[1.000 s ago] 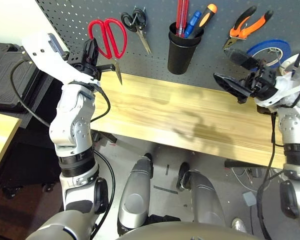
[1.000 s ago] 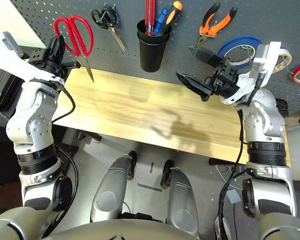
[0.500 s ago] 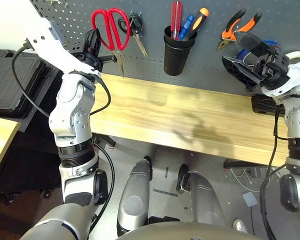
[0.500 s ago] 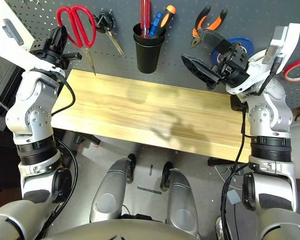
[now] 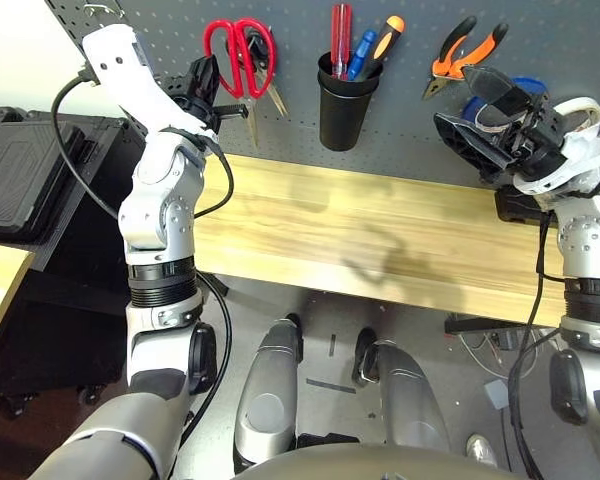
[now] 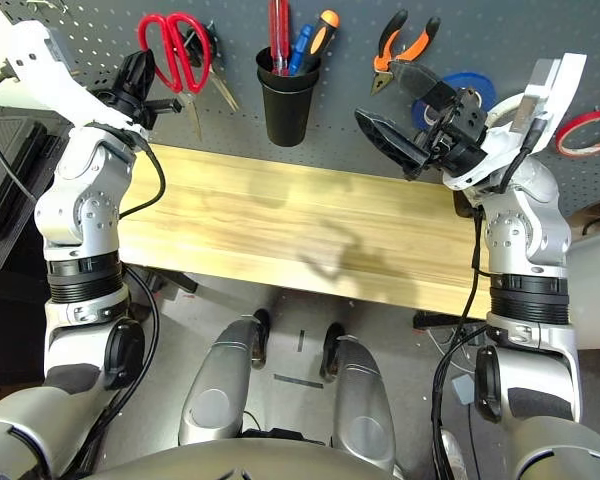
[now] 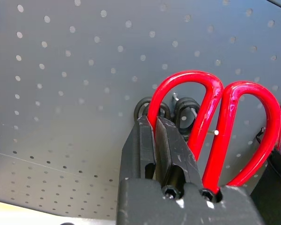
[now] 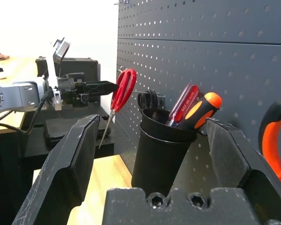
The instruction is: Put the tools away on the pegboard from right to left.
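My left gripper (image 5: 206,84) is shut on the left loop of the red-handled scissors (image 5: 239,52). It holds them blades down against the pegboard (image 5: 160,30), overlapping the black-handled scissors (image 7: 187,105) that hang on a hook. I cannot tell whether the red loops sit on a hook. The slim red-handled screwdriver (image 5: 340,30) stands in the black cup (image 5: 340,100). The orange-and-black pliers (image 5: 467,55) hang to the right of the cup. A thin red tape ring (image 6: 586,135) hangs at the far right. My right gripper (image 5: 475,112) hovers open and empty below the pliers.
Blue tape (image 6: 467,88) and white tape (image 5: 583,105) hang behind my right gripper. A blue-handled and an orange-handled tool (image 5: 384,38) share the cup. The wooden bench top (image 5: 360,230) runs below the board. A black case (image 5: 20,170) lies at the left.
My left arm has carried the red scissors rightwards and up to the board, from beside the black-handled scissors to over them. The right gripper has lifted towards the pliers. The camera view has shifted.
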